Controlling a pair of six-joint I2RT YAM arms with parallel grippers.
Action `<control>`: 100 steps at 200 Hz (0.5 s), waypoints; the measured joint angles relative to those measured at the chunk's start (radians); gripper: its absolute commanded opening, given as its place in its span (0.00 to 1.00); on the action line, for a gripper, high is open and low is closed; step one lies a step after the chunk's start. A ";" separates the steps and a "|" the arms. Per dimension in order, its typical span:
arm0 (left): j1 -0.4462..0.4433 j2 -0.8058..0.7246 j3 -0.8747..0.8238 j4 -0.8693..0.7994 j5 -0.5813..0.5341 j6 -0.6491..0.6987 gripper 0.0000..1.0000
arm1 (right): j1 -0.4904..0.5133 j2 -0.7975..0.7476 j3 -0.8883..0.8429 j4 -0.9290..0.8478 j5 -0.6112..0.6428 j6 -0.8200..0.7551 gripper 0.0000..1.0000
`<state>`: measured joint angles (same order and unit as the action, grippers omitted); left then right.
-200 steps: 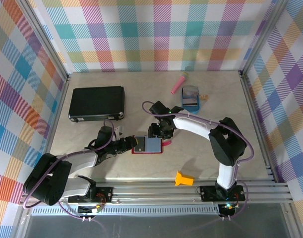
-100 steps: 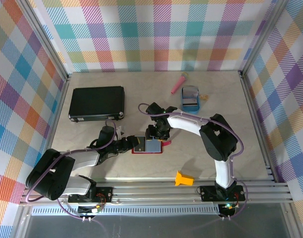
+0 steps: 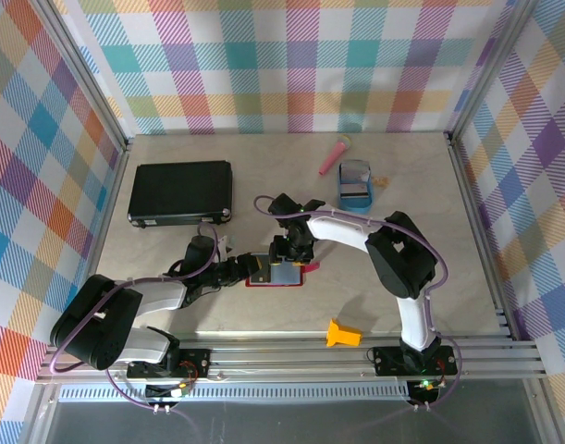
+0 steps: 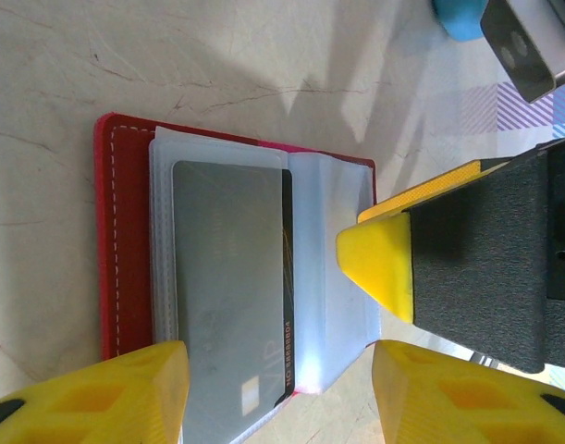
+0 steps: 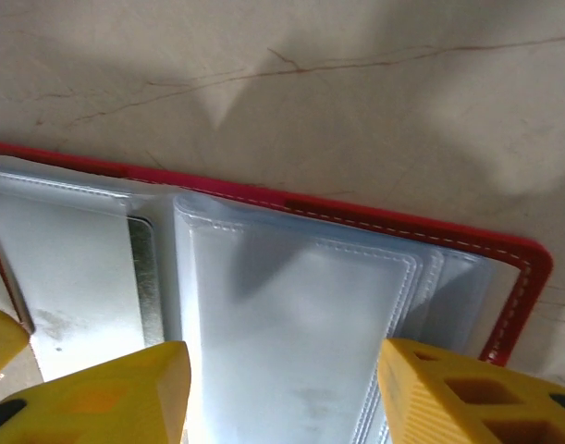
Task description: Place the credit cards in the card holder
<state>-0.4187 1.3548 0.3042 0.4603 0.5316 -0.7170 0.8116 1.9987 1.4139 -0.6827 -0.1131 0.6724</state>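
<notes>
Red card holder (image 3: 275, 273) lies open on the table (image 3: 430, 205), between both grippers.
The left gripper (image 4: 277, 384) and right gripper (image 5: 280, 384) hover half-spread over it, gripping nothing; a grey credit card (image 4: 228, 287) sits in one sleeve.

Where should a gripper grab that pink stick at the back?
Probably across its narrow middle, from straight above. The pink stick lies flat and slanted on the table, clear of the blue tray, so jaws turned square to its length fit either side.
</notes>
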 measured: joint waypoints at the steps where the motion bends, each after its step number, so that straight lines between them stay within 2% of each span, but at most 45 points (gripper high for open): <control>1: 0.000 0.000 0.000 0.000 0.000 0.000 0.55 | 0.000 0.000 0.000 0.000 0.000 0.000 0.56; 100: -0.006 -0.004 -0.007 0.007 -0.002 -0.001 0.55 | 0.008 0.003 0.004 0.000 0.006 0.001 0.55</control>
<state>-0.4252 1.3510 0.2974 0.4671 0.5301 -0.7177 0.8200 2.0022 1.4181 -0.6823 -0.1066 0.6735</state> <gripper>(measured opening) 0.547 0.555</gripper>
